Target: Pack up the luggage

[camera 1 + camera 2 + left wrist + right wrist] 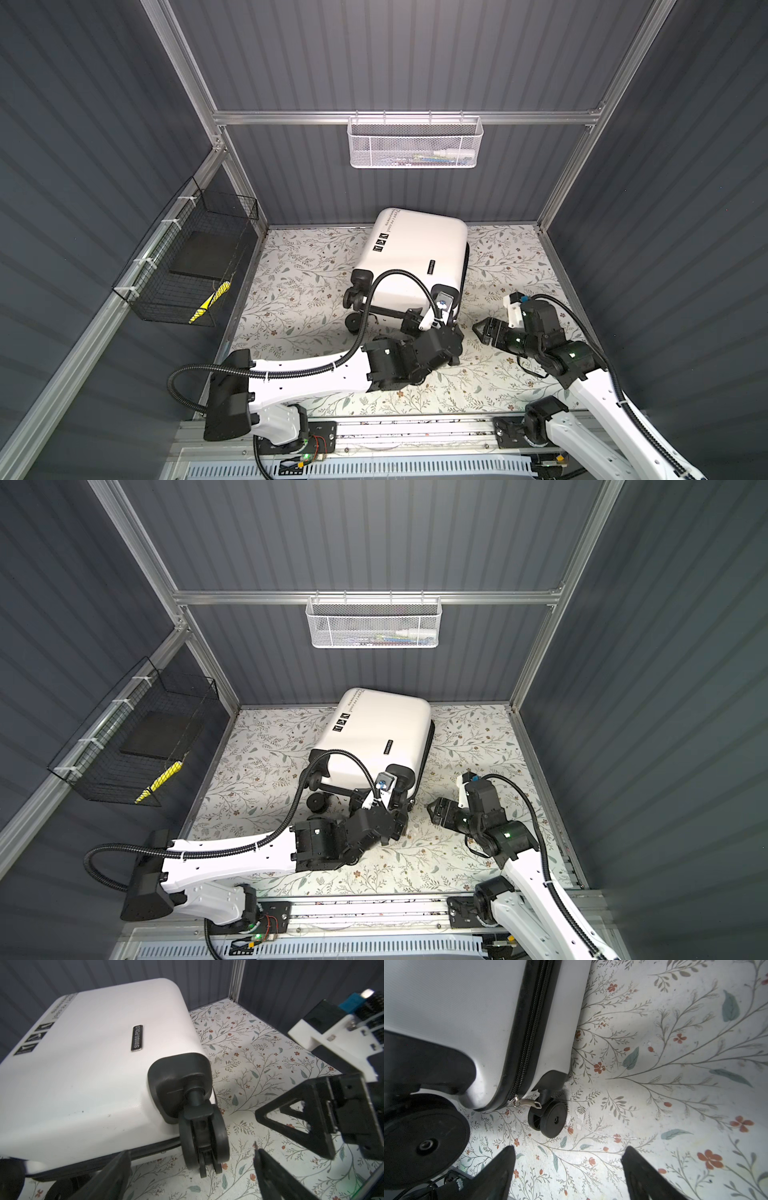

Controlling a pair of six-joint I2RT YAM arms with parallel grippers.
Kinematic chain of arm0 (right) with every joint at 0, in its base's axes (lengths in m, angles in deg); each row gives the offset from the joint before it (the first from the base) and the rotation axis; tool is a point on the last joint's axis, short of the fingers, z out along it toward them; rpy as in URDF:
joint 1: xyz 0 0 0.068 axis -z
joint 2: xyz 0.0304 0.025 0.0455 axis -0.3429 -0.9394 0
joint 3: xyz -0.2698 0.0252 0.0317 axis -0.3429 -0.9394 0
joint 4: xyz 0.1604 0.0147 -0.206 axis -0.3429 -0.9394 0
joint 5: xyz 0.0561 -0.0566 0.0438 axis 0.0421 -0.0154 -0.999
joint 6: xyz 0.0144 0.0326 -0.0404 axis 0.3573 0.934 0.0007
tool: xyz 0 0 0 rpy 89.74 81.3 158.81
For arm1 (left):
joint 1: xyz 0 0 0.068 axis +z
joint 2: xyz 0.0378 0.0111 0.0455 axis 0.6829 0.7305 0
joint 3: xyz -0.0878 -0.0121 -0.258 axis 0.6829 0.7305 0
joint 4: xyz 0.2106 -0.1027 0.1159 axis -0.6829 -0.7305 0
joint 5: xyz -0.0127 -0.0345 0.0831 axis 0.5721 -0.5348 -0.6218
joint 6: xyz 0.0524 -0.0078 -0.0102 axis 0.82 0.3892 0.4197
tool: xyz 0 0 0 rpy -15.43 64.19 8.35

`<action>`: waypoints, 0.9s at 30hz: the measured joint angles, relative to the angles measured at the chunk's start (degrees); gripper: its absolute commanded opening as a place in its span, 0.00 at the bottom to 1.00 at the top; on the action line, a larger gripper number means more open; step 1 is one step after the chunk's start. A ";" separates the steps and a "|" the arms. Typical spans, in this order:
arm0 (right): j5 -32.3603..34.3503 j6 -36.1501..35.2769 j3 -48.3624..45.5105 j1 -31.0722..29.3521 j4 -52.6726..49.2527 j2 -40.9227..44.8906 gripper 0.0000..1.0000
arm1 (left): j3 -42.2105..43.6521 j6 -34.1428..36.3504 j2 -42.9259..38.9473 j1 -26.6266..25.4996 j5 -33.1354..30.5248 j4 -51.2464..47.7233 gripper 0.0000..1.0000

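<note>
- Nearest, the left gripper (191, 1159) sits high over the floral tabletop (299, 291) with its jaws spread wide and nothing held; one caster wheel (203, 1140) of the luggage stands just ahead of the gap.
- Beside it to the right, the right gripper (571, 1153) is likewise spread and empty, hovering over bare tabletop and pointing toward the near right corner of the case; in both top views it stands just apart from the shell.
- Just beyond its fingers (500, 1169), a smaller wheel (550, 1120) rests on the tabletop, and a silver zipper pull (527, 1102) hangs at the corner above it.
- Next, the luggage (415, 249) lies with a broad white face up, zipped closed, wheels toward the arms and its far end close to the back wall.
- A black badge (137, 1038) reads SWISS POLO, and three square icons (381, 243) mark the far left edge.
- Off to the left wall, a black wire basket (187, 266) holds a yellow item (210, 305).
- Farthest, a white mesh basket (415, 141) hangs on the back rail.
</note>
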 measured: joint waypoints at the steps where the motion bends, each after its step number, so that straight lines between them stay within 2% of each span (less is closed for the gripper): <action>1: -0.37 -0.15 -0.02 0.00 0.13 0.11 0.83 | -0.02 -1.07 0.00 0.74 0.48 -0.52 0.98; 10: -2.32 -0.63 -1.77 -0.02 3.30 0.76 0.84 | 1.53 -4.26 0.20 6.03 6.60 1.60 1.00; 27: -2.84 -0.37 -5.01 -0.35 6.01 0.44 0.83 | 3.10 -1.68 1.99 5.90 11.98 10.64 0.99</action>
